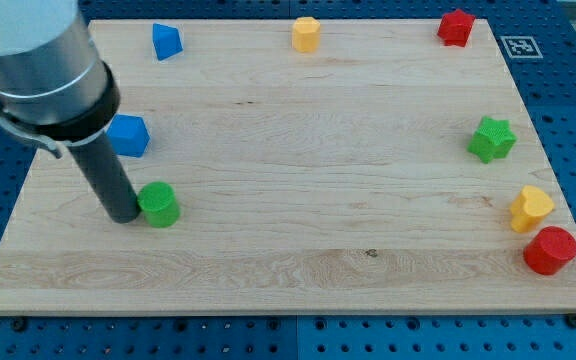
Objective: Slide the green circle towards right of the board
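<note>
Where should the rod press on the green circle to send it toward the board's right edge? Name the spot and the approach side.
Press the green circle on its left-facing wall, coming from the view's left. It is a short upright cylinder, so a push through the middle of that side should keep it from veering. My tip already sits against that left side. The green star stands far off, higher on the right.

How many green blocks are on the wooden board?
2. The green circle sits near the view's left, touching the right side of my tip. The green star sits near the view's right edge. The arm may hide something behind it.
</note>
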You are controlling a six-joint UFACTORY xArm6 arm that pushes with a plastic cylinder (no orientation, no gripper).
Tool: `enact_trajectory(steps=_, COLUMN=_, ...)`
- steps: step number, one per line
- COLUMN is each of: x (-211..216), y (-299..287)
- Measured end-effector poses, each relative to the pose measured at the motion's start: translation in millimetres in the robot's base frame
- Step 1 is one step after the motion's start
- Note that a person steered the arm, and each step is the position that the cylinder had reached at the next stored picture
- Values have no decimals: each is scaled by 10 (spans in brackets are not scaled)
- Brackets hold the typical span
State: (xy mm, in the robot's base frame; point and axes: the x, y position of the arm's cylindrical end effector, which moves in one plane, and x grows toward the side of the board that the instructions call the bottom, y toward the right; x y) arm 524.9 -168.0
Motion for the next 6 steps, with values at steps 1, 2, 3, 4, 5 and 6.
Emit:
enact_trajectory(steps=1, x=0, y=305)
enact_trajectory(steps=2, x=0, y=541)
enact_trajectory(steps=3, x=0, y=792)
enact_trajectory(steps=4, x=0, y=998)
enact_trajectory(steps=5, x=0, y=1195)
enact_trajectory(steps=6, x=0, y=1392)
